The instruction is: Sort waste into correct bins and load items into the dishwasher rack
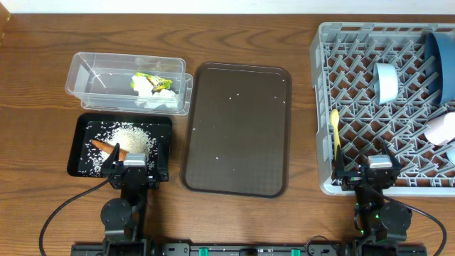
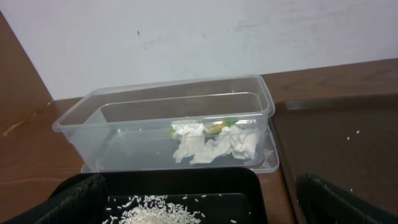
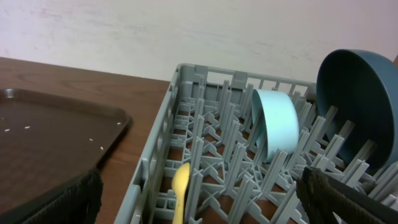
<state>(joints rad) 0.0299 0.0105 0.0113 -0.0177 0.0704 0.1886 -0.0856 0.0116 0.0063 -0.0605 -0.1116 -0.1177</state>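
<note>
The left gripper [image 1: 133, 158] hung wide open and empty over the black tray [image 1: 79, 153], which held the loose rice [image 1: 131, 136] — light and probably too scattery to pinch. In the dishwasher rack [image 1: 327, 43] the pale yellow spoon [image 1: 335, 131] lay flat — likely slippery, best taken mid-handle — beside the right gripper [image 1: 379, 160], also open and empty.

1. The overhead view looks straight down from high above the tabletop [image 1: 28, 107] and sees most of it.
2. The left wrist view sits low and close, facing the clear tub [image 2: 124, 143] and the white wall [image 2: 186, 37].
3. The right wrist view sits low and close, facing into the grey rack [image 3: 186, 74].
4. Both wrist views share the brown tray [image 2: 348, 143], each seeing one edge.
</note>
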